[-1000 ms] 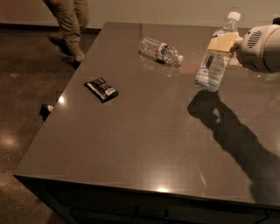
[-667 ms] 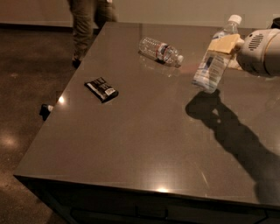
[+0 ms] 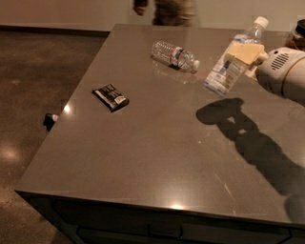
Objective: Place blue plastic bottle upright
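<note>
The blue plastic bottle (image 3: 229, 64) is clear and bluish with a white cap and a pale label. It hangs tilted above the table, cap up and to the right, base down and to the left. My gripper (image 3: 244, 56) comes in from the right edge and is shut on the bottle's middle with yellowish fingers (image 3: 247, 51). The bottle's base is off the table top (image 3: 157, 157); its shadow lies below it.
A clear ribbed bottle (image 3: 174, 55) with a red-and-blue band lies on its side at the back. A dark snack packet (image 3: 110, 96) lies at the left. A person (image 3: 167, 9) stands behind the far edge. A dark jar (image 3: 298, 34) is at the far right.
The bottle and gripper have turned nearly in place and the bottle tilts more. The person has walked right behind the table's far edge.
</note>
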Motion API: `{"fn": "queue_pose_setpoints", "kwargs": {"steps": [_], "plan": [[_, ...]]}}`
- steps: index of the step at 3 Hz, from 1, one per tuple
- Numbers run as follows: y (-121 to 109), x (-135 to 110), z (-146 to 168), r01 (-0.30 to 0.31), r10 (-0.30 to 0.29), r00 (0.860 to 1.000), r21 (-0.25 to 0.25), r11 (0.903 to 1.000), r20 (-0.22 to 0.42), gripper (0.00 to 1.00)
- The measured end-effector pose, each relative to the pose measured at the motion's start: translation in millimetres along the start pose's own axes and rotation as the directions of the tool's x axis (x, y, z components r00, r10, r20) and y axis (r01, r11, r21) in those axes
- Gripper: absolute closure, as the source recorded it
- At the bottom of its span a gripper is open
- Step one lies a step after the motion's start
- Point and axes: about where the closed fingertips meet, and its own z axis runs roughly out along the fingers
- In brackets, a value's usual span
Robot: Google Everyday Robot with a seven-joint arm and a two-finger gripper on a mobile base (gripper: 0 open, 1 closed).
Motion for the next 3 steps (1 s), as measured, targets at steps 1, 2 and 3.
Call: {"fn": "queue_pose_setpoints", "kwargs": {"steps": [1,2,3], "plan": [[-2.9,8.3,3.0,0.068,-0.062,0.994,0.068,0.9954,-0.089,1.0],[-2.7,8.4,5.9,0.14,-0.124,0.981,0.101,0.985,-0.146,1.0],[-2.7,2.2,8.5,0.208,-0.184,0.964,0.113,0.9716,-0.19,1.0]]}}
